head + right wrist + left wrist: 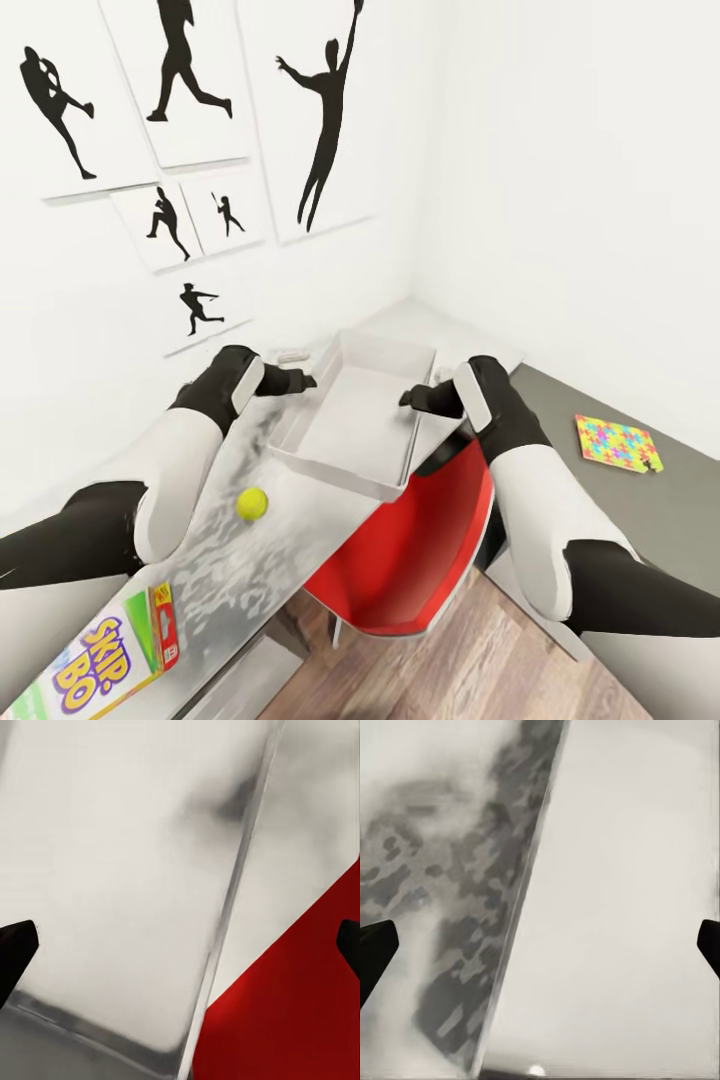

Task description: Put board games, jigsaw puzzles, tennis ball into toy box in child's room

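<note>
The light grey toy box [345, 478] stands empty on the table [225, 570], near the wall corner. My left gripper [297, 380] is at the box's left wall and my right gripper [418, 398] at its right wall. In the left wrist view the left gripper [540, 941] is open, fingers spread either side of the box wall [521, 907]. The right gripper [187, 945] is open the same way over the other wall [231, 896]. The tennis ball [251, 503] lies just in front of the box. A Skip-Bo board game [110, 655] lies at the near left. One jigsaw puzzle [617, 443] rests on the dark grey part.
A red chair [410, 560] is tucked under the table below the box's right side and shows beside the right gripper's view [300, 1005]. Black silhouette sports pictures [320, 120] hang on the white wall behind. Wood floor [470, 660] lies in front.
</note>
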You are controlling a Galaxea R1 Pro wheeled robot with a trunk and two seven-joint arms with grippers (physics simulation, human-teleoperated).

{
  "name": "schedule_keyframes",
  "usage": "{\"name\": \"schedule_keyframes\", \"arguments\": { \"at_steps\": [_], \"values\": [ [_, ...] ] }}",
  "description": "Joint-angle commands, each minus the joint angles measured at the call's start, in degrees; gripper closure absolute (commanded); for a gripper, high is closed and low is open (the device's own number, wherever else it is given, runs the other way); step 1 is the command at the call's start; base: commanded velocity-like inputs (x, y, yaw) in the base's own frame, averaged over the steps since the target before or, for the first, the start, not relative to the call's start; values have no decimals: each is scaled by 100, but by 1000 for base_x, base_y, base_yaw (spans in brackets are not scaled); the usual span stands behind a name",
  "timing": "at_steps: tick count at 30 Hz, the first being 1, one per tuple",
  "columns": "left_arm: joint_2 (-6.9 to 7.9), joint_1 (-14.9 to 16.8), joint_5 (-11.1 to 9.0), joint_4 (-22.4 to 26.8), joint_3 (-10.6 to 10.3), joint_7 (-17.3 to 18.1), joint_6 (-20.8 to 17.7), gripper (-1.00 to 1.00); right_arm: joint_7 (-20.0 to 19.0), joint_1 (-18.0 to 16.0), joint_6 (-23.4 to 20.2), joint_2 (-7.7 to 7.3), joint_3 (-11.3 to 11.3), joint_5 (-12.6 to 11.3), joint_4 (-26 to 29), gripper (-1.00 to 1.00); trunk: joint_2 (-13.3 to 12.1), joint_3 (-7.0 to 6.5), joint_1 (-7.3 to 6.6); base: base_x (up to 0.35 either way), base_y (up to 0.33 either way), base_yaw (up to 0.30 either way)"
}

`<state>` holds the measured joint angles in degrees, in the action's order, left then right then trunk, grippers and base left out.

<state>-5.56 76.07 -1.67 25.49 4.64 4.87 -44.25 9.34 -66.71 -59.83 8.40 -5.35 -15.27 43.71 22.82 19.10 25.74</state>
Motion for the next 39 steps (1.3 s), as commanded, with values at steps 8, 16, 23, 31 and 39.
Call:
{"name": "schedule_keyframes", "arguments": {
  "at_steps": [8, 16, 23, 31, 39],
  "values": [
    [247, -2, -20, 613, 45, 731, -610, -100, -103, 132, -17, -44, -13, -523, 612, -100, 10, -62, 4, 0, 0, 0],
    [687, -15, -25, 1025, 46, 1860, -1211, -100, -186, 450, -17, -320, 15, -1400, 1239, -100, 10, -134, 4, 0, 0, 0],
    [1289, -35, -28, 1104, 33, 3422, -1451, -100, -688, 949, -17, -1129, 49, -2753, 1985, -100, 10, -197, 4, 0, 0, -1],
    [2104, -134, -12, 1120, 18, 5911, -1525, -100, -1583, 1951, -17, -2426, 45, -4584, 2705, -100, 10, -269, 4, 0, 0, -48],
    [2537, -703, -1, 1467, -7, 7932, -1521, -100, -2838, 2980, -17, -3170, -12, -5352, 3008, -100, 10, -341, 4, 0, 0, -74]
  ]
}}
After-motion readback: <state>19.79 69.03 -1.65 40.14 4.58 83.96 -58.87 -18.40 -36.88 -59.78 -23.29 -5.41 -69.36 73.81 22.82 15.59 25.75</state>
